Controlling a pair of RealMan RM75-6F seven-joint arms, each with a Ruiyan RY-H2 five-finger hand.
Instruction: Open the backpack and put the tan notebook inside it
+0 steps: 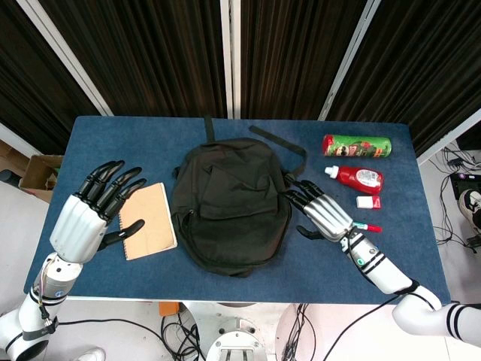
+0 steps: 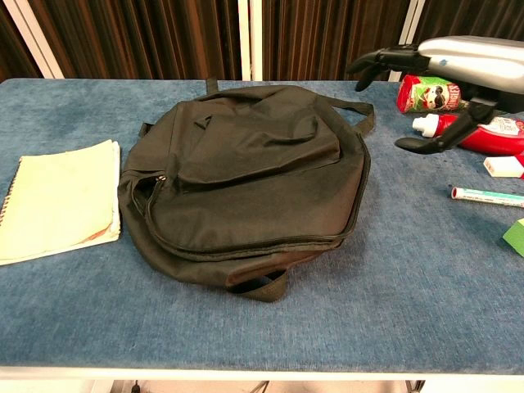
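A black backpack (image 1: 229, 203) (image 2: 246, 176) lies flat and unzipped in the middle of the blue table. To its left lies the tan spiral notebook (image 1: 148, 219) (image 2: 56, 201), closed. My left hand (image 1: 96, 209) hovers over the notebook's left edge with fingers spread, holding nothing; the chest view does not show it. My right hand (image 1: 323, 214) (image 2: 442, 70) is open just off the backpack's right side, fingertips near the bag's edge, with nothing in it.
At the right of the table lie a green snack can (image 1: 358, 145) (image 2: 427, 92), a red ketchup bottle (image 1: 357, 177) (image 2: 483, 131), a small white eraser (image 1: 368, 202) and a marker pen (image 1: 367, 226) (image 2: 487, 196). A backpack strap (image 1: 279, 141) trails toward the can.
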